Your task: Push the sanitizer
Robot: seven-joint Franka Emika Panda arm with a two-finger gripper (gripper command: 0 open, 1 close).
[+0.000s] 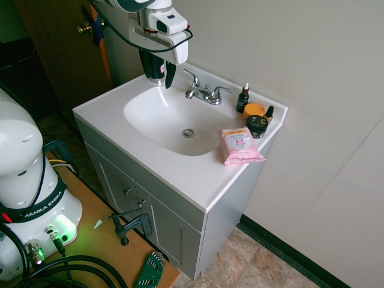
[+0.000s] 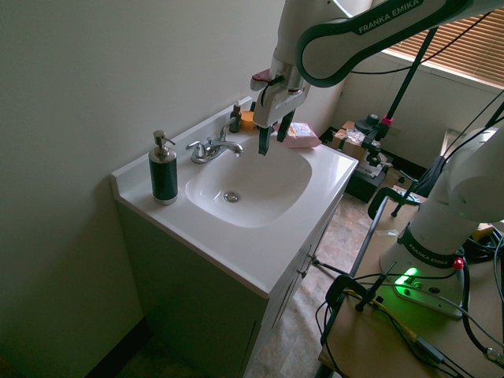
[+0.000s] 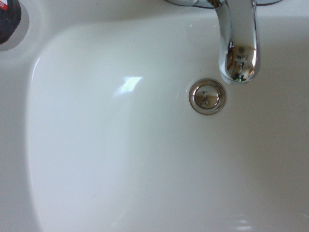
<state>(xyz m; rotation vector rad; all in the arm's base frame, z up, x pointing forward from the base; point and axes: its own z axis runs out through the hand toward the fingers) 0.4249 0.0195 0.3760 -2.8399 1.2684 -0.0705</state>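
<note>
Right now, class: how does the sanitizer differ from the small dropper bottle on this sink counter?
The sanitizer is much taller and wider than the dropper bottle. The sanitizer has a silver pump head; the dropper bottle has a white tip. They stand on opposite sides of the faucet. Both are dark and upright.

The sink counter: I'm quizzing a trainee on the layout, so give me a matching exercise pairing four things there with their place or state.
Things:
1. sanitizer
2. tool
3. pink wipes pack
4. drain

Places or states:
A. at the bottom of the basin
B. open, in the air above the basin
C. upright on the counter corner, on the faucet's other side from the jars
D. flat on the counter near the orange-lidded jar

Pairs: 1-C, 2-B, 3-D, 4-A
</note>
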